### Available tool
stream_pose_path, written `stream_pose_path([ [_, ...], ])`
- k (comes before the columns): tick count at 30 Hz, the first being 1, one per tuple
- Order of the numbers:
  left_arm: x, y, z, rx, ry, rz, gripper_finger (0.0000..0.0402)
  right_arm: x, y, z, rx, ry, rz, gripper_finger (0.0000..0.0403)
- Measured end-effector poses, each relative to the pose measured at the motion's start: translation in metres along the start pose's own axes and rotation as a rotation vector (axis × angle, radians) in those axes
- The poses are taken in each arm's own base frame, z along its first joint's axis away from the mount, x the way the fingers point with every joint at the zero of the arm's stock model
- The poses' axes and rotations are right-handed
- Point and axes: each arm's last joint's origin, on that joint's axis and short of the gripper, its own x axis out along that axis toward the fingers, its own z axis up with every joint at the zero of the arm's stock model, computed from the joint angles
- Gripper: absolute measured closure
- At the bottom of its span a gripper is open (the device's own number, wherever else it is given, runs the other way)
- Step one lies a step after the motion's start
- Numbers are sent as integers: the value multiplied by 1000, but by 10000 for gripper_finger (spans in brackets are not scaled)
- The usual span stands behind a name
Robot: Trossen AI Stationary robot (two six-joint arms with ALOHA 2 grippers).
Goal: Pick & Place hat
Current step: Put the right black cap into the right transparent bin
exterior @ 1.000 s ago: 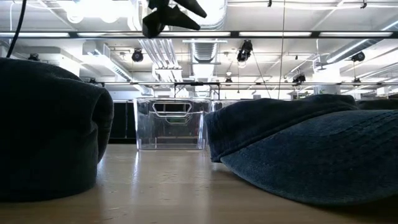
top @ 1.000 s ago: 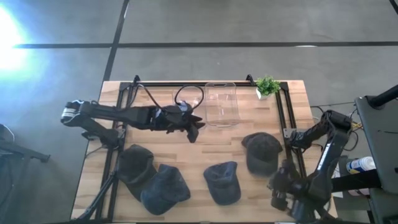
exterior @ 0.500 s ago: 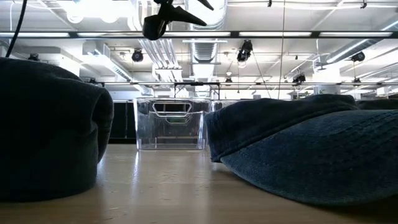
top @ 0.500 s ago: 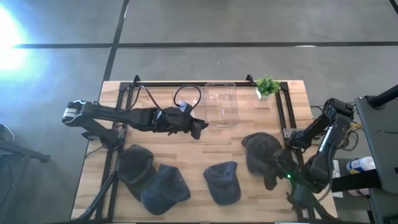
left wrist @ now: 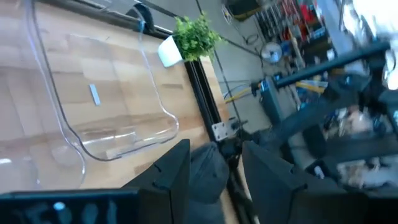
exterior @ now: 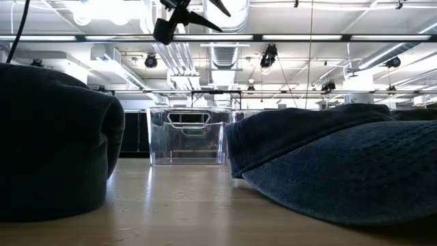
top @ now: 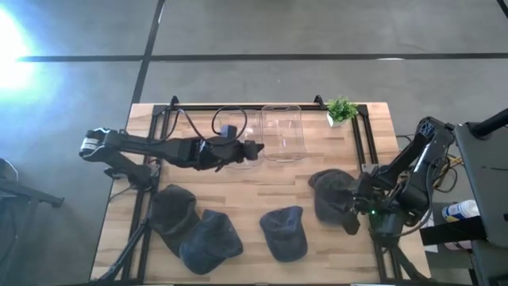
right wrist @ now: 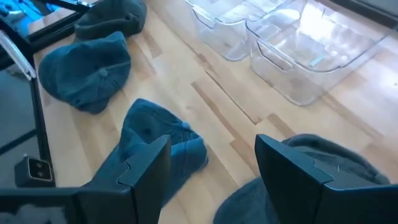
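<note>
- Right tool [top: 352, 216] is hovering at the right side of the bench [top: 254, 191], its fingers [right wrist: 298, 177] standing wide apart and gripping nothing.
- In the right wrist view, those fingers are framing bare wood, with a dark hat [right wrist: 323, 171] just under and beyond one of them.
- From above, that same hat [top: 333, 195] is lying on the bench just beside the right tool, touching or nearly so; I cannot tell which.
- Left tool [top: 252, 151] is hanging above the rear middle of the bench, right next to the clear bin [top: 283, 132], its fingers [left wrist: 171, 171] partly apart with nothing between them.
- In the low view, the left tool [exterior: 184, 14] is showing high above the bin [exterior: 188, 134].
- Three more hats are lying along the front of the bench: a blue hat [top: 285, 232] near the middle, a second blue hat [top: 209, 241] to its left, and a darker hat [top: 173, 208] touching that one.
- A small potted plant [top: 341, 110] is standing at the rear right corner, near the bin.
</note>
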Motion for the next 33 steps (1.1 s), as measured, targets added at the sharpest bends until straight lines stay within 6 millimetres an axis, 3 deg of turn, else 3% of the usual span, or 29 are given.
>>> stream_pose_path([
  [13, 0, -4, 4, -210, -87, -31, 262, -2, -2, 3, 21, 1, 15, 174],
  [21, 0, -5, 4, -482, -84, -52, 262, -3, -1, 3, 27, 2, 20, 174],
  [33, 0, -5, 4, -499, -80, -47, 262, -3, -1, 3, 30, 1, 22, 174],
])
